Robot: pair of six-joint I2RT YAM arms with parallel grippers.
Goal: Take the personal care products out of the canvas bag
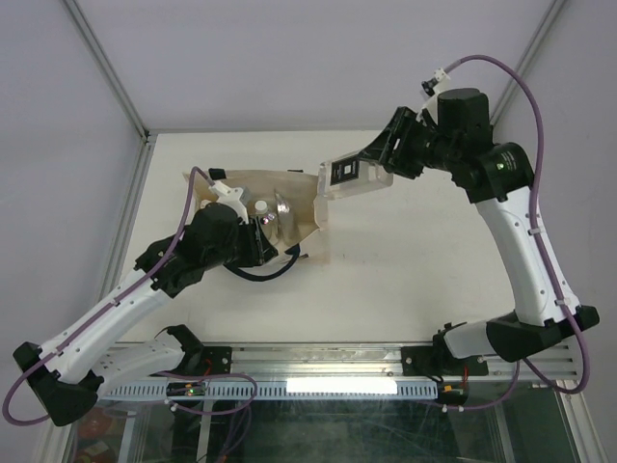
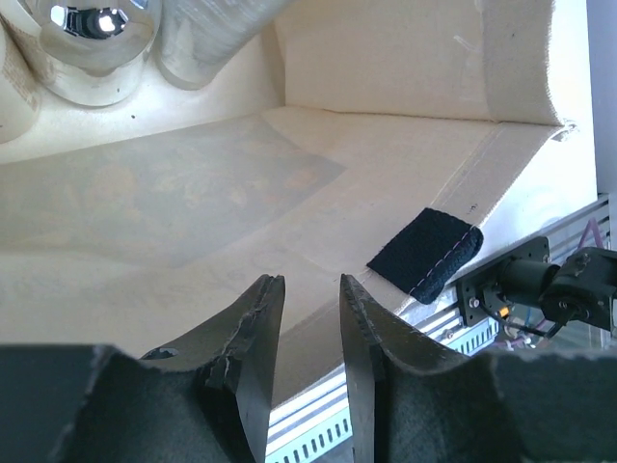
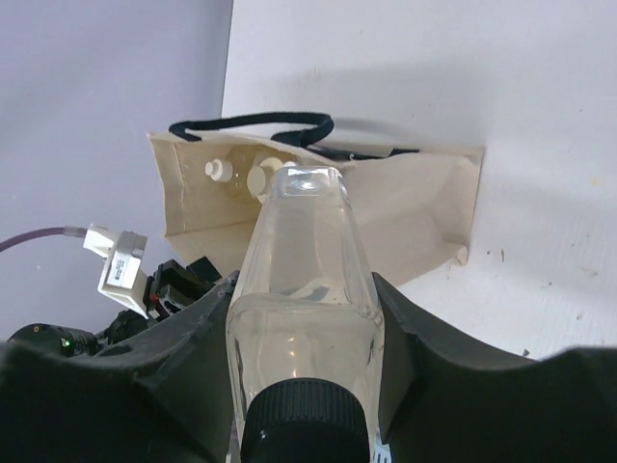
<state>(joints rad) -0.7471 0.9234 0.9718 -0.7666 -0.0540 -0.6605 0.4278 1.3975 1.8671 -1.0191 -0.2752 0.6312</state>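
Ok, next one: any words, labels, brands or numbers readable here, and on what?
No text is legible.
Black label on the clear bottle: pale print, too small to read.
Sticker on the white cable plug: dark marks, blurred.
On the canvas bag: no print visible.

Clear bottle (image 1: 352, 176) outside canvas bag (image 1: 294, 183); silver-topped bottle (image 1: 281, 205) seemingly inside.

The canvas bag (image 1: 241, 191) lies on the surface (image 1: 405, 270), left of centre toward the far edge, with its loop handle (image 1: 260, 273) trailing toward the near side. The silver-topped bottle (image 1: 282, 205) sits inside the bag. The left gripper (image 1: 262, 231) reaches in from the near side. The rectangular bottle (image 1: 342, 177) hangs in the right gripper (image 1: 371, 172), just right of the bag.
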